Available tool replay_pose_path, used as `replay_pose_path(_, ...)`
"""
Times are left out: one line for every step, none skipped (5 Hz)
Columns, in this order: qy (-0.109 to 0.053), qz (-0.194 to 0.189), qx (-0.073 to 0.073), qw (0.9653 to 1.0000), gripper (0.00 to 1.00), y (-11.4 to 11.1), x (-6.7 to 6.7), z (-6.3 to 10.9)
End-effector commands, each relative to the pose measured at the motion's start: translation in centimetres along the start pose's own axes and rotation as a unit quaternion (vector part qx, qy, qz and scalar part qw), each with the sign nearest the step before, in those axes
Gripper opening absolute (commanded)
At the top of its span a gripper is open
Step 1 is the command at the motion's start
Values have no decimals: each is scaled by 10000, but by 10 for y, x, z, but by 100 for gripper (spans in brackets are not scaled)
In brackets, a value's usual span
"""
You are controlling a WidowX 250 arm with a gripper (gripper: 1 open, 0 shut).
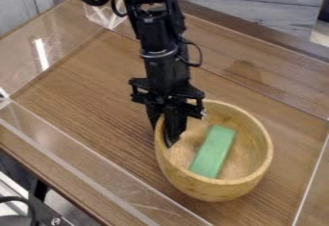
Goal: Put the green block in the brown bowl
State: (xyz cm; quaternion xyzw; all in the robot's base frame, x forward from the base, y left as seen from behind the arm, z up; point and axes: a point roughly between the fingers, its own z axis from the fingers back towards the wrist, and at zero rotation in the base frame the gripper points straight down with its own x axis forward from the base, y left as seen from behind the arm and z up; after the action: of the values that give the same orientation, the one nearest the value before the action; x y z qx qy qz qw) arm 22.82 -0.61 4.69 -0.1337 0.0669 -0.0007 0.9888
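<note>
The brown bowl (266, 138) sits on the wooden table at the lower right. The green block (215, 151) lies inside it, slanting along the bottom right of the middle. My gripper (174, 141) points steeply down into the bowl's left side, its dark fingers astride the rim, one inside and one outside. The inner tip is low against the bowl's left inner wall, a short gap left of the block. Whether it touches the wall I cannot tell.
A wood-grain table (90, 86) is fenced by clear plastic walls (77, 158) along the front and left. A pale marbled wall (276, 13) rises behind. The black arm (152, 28) leans in from the top centre.
</note>
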Motion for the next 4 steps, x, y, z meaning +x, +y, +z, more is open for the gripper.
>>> replay_pose_path(-391, -105, 37, 9992, 0, 0, 11, 22)
replay_pose_path(-382, -91, 16, 9992, 0, 2, 12, 23)
replay_pose_path(-376, -78, -4, 9993, 0, 4, 12, 24)
replay_pose_path(-367, -67, -22, 9993, 0, 6, 12, 25)
